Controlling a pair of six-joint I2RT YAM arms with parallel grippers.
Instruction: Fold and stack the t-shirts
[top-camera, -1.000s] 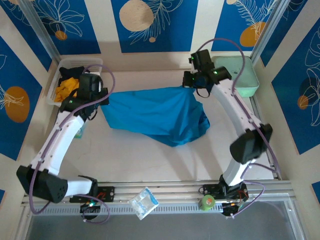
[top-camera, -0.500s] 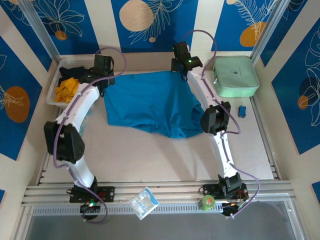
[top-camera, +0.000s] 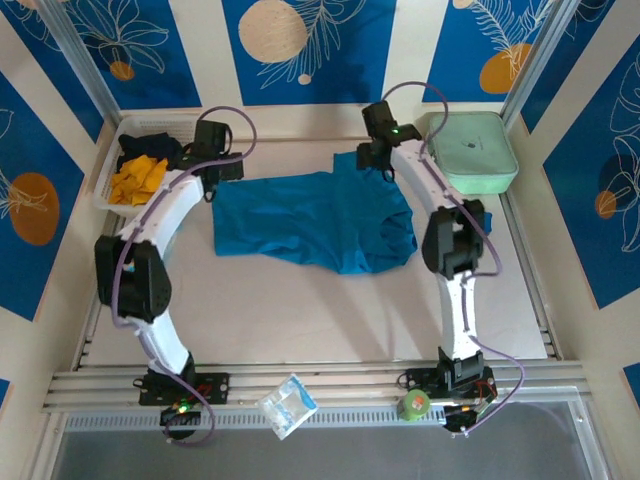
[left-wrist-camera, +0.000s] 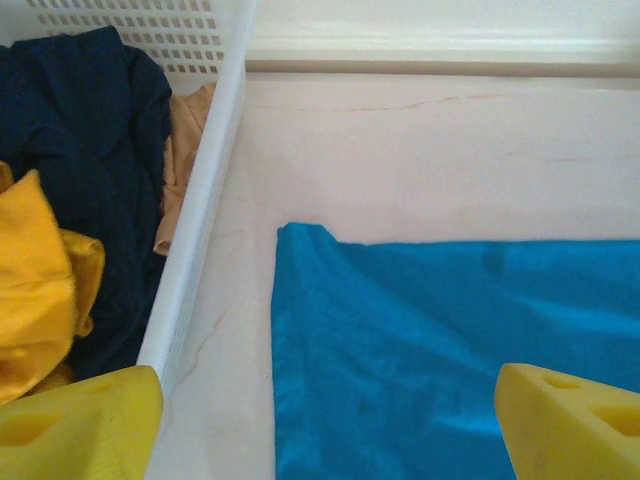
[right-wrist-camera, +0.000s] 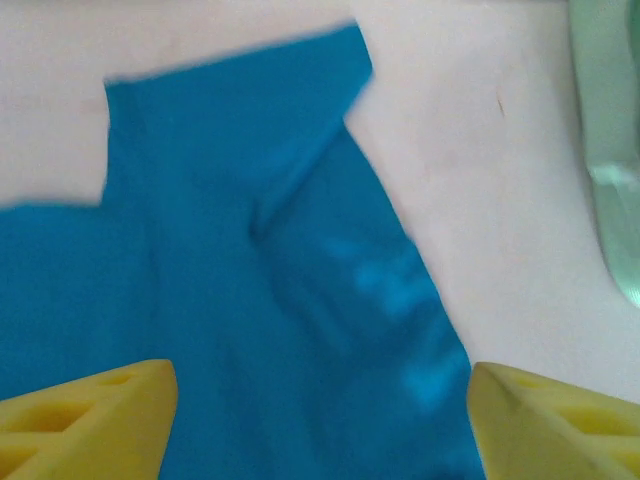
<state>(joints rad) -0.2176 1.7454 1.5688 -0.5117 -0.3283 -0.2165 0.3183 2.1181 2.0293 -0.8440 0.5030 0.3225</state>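
The teal-blue t-shirt (top-camera: 310, 222) lies spread on the table, its lower edge rumpled. My left gripper (top-camera: 219, 176) hovers open over its far left corner, nothing between the yellow fingers (left-wrist-camera: 80, 422); that corner (left-wrist-camera: 300, 240) lies flat on the table. My right gripper (top-camera: 369, 159) hovers open over the far right part, where a sleeve (right-wrist-camera: 250, 110) pokes out; its fingers (right-wrist-camera: 555, 420) hold nothing. The cloth (left-wrist-camera: 450, 350) passes under the left jaws, and likewise under the right ones (right-wrist-camera: 270, 290). Black (left-wrist-camera: 90, 150) and orange-yellow (left-wrist-camera: 30, 280) t-shirts sit crumpled in the white basket (top-camera: 108, 190).
The basket wall (left-wrist-camera: 200, 220) stands just left of the left gripper. A mint-green case (top-camera: 470, 150) sits at the back right, its edge (right-wrist-camera: 610, 150) near the right gripper. A clear packet (top-camera: 288, 405) and a green object (top-camera: 414, 404) lie on the front rail.
Both grippers opened and let go of the teal shirt's far corners. The shirt dropped flat onto the table and both grippers now hang well above it.
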